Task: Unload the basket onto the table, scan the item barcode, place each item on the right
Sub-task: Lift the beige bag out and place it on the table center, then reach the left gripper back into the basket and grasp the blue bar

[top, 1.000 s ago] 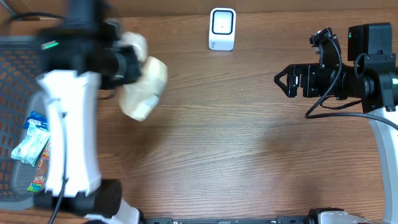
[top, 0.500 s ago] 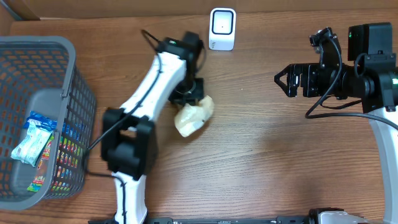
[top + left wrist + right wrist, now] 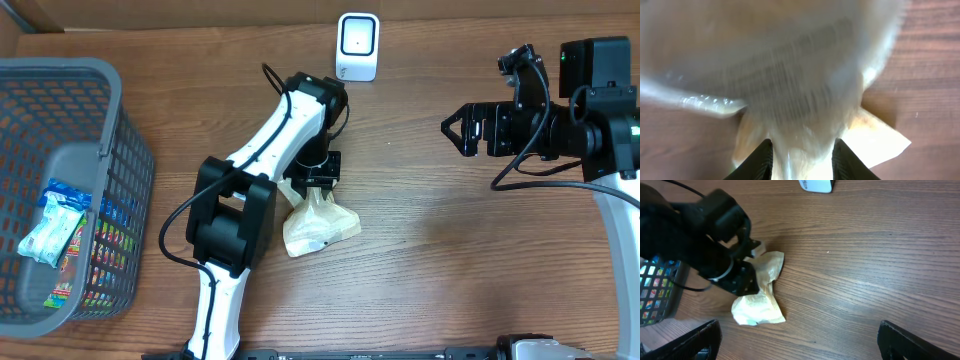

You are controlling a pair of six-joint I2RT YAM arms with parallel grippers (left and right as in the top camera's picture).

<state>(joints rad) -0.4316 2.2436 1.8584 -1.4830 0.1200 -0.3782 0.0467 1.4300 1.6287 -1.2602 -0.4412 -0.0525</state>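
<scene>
Wood table (image 3: pixel 450 270) — beige bag (image 3: pixel 322 230) lying; left gripper (image 3: pixel 316 190) straddles it.

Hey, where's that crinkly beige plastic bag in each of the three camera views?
Overhead: the beige plastic bag lies on the table near centre, just below the left tool in the picture.
Left wrist: blurred, filling most of the frame, its neck between the tool's fingers.
Right wrist: lower left, beside the left arm.
Shared landmark: the white scanner, top centre overhead, top edge in the right wrist view.
</scene>
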